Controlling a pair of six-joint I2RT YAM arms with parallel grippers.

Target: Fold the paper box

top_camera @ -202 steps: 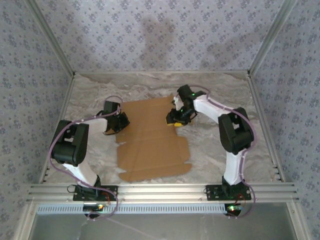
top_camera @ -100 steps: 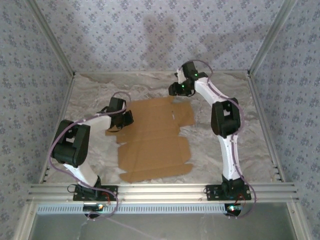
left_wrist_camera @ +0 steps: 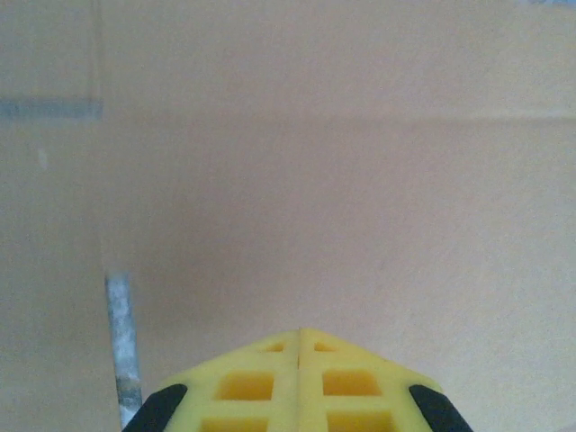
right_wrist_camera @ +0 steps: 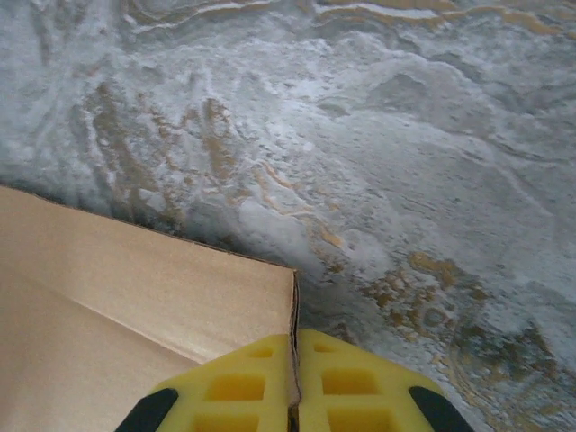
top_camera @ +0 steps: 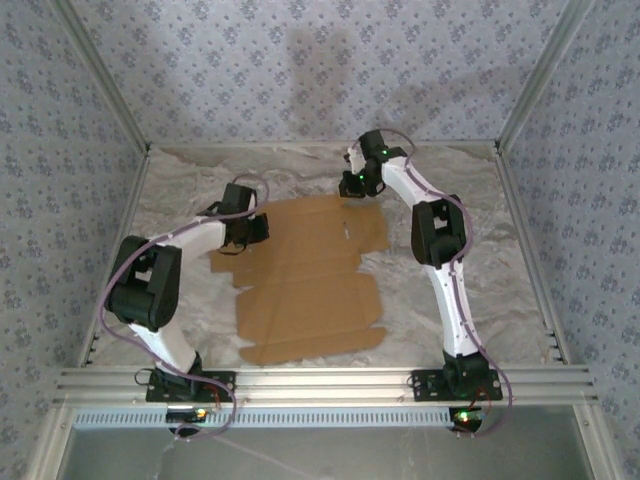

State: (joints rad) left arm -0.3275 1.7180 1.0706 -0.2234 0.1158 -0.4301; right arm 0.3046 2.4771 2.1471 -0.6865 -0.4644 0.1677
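The table (top_camera: 180, 190) has a marbled top of grey-white with rusty brown veins, which look streaky and cloudy in the right wrist view (right_wrist_camera: 405, 135). Around it stand walls (top_camera: 300, 70) papered in pale blue-grey with a small repeating flower sprig. Bare aluminium rails (top_camera: 320, 380) run along the near edge. The paper box (top_camera: 305, 275) lies unfolded and flat in the middle of the table. It is thin, matt tan cardboard, creased into rectangular panels with short tabs down its sides. Close up its surface is plain and slightly fibrous (left_wrist_camera: 315, 180), and a narrow slit in it shows grey table beneath. The right gripper (top_camera: 352, 186) is at the sheet's far right corner. Its yellow lattice fingers (right_wrist_camera: 351, 378) are pinched shut on the raised cardboard edge (right_wrist_camera: 135, 279), which runs down between them. The left gripper (top_camera: 248, 232) sits on the far left part of the sheet. Its fingers (left_wrist_camera: 243, 387) meet tip to tip, closed, and nothing shows between them. A second ago the right gripper hung low over the right-hand flap, and it is now further back at the corner. The left gripper has crept inward from the sheet's left edge.
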